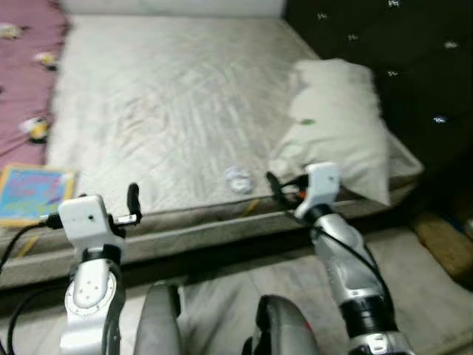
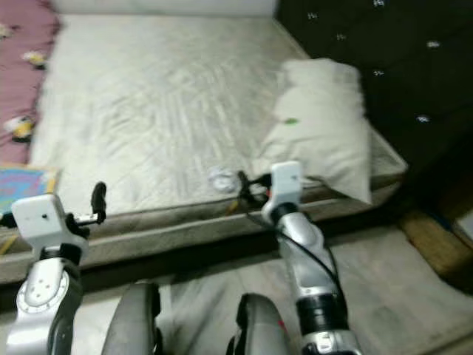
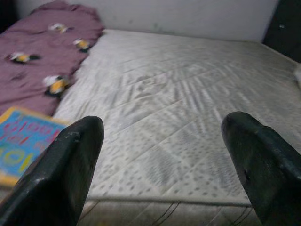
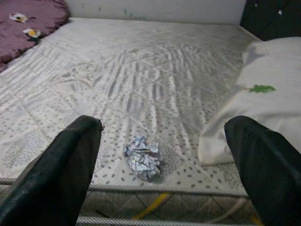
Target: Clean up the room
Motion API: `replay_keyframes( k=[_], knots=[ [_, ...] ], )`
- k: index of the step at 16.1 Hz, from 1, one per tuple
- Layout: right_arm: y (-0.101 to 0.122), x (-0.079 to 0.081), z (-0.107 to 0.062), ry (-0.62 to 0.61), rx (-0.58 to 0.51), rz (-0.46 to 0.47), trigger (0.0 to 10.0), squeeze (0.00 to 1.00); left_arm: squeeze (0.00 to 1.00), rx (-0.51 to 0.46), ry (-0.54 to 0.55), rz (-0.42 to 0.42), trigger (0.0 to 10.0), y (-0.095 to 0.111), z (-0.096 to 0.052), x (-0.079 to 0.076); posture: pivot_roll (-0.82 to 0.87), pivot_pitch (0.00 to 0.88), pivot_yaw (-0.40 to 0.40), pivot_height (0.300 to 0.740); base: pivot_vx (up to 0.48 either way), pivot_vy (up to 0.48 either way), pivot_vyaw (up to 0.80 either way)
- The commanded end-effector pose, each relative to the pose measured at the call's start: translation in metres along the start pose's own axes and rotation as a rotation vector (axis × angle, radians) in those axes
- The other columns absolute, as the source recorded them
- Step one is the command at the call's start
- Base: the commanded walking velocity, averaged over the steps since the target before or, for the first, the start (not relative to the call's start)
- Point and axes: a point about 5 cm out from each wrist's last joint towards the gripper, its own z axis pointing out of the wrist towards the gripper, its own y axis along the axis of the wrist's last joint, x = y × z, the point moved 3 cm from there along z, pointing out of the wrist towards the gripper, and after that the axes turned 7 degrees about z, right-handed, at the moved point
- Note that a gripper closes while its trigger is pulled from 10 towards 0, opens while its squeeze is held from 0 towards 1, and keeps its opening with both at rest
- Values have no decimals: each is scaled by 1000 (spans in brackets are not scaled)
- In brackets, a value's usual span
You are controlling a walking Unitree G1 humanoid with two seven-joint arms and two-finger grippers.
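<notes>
My right gripper (image 4: 160, 165) hangs at the near edge of the mattress (image 1: 170, 103), its two black fingers (image 4: 66, 169) spread wide and holding nothing, touching nothing. Between them, just ahead on the quilted surface, lies a crumpled foil ball (image 4: 142, 157): silvery, creased all over, an irregular lump somewhat longer than it is wide, its long axis running roughly away from me toward the far side of the bed. It sits close to the mattress's corded front border, just beside the lower corner of the pillow (image 4: 263, 117) without touching it.

The pillow is soft, cream, and rumpled, with a small green leaf mark (image 4: 262, 88) on its cover; it rests against the dark tufted headboard (image 1: 399, 52) on my right.

My left gripper (image 3: 160, 169) is also splayed wide and empty, held before the mattress edge well to the left. The mattress cover is pale, stitched in diamond quilting with fine dotted print. Beyond its left side lie a purple blanket (image 3: 42, 61) with small yellow figures and a flat blue picture book (image 1: 33, 194).
</notes>
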Motion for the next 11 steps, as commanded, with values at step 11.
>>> replay_keyframes(
  k=[11],
  knots=[
    [-1, -3, -1, 19, 3, -4, 10000, 0, 0, 25, -31, -8, 10000, -5, -2, -7, 34, 62, -98, 646, 265, 0, 214]
  ],
)
